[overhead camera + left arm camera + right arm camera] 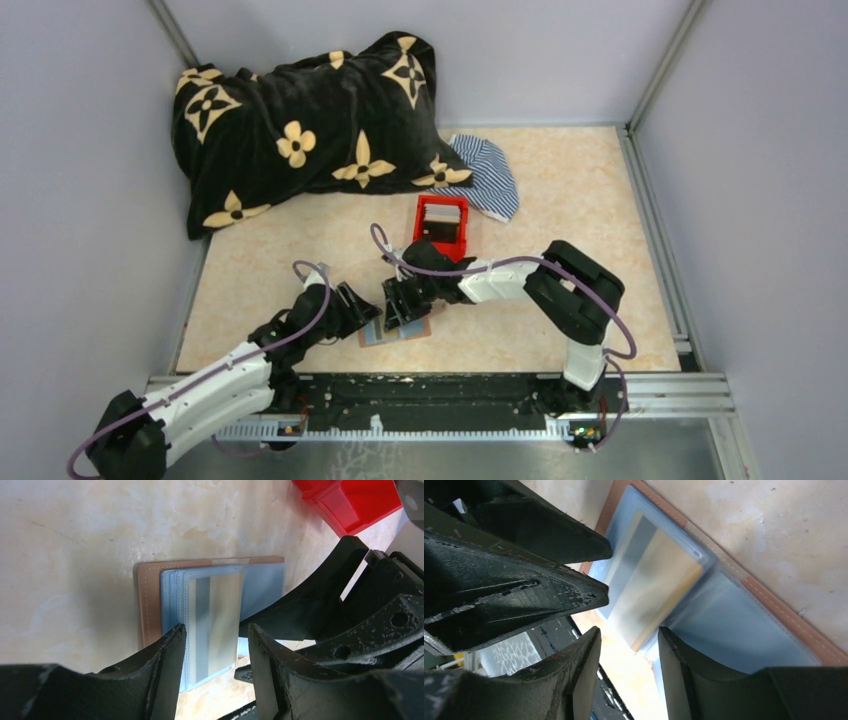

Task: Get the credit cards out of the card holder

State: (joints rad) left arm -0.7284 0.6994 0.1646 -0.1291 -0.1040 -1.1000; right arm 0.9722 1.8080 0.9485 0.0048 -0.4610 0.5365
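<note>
The card holder [405,334] lies open and flat on the table near the front edge. Its reddish-brown leather border [147,600] frames a stack of clear bluish sleeves. A tan card with a grey stripe [217,615] sits in the top sleeve; it also shows in the right wrist view [654,585], with the leather border [774,605] beside it. My left gripper [215,647] is open, its fingers either side of that card's near end. My right gripper [626,647] is open over the sleeve's corner from the other side. The two grippers [362,308] [398,305] almost touch.
A red open-top box [441,225] stands just behind the right gripper and shows in the left wrist view [360,500]. A black flower-patterned pillow [300,130] and a striped cloth [490,175] lie at the back. The table's front rail [440,395] is close.
</note>
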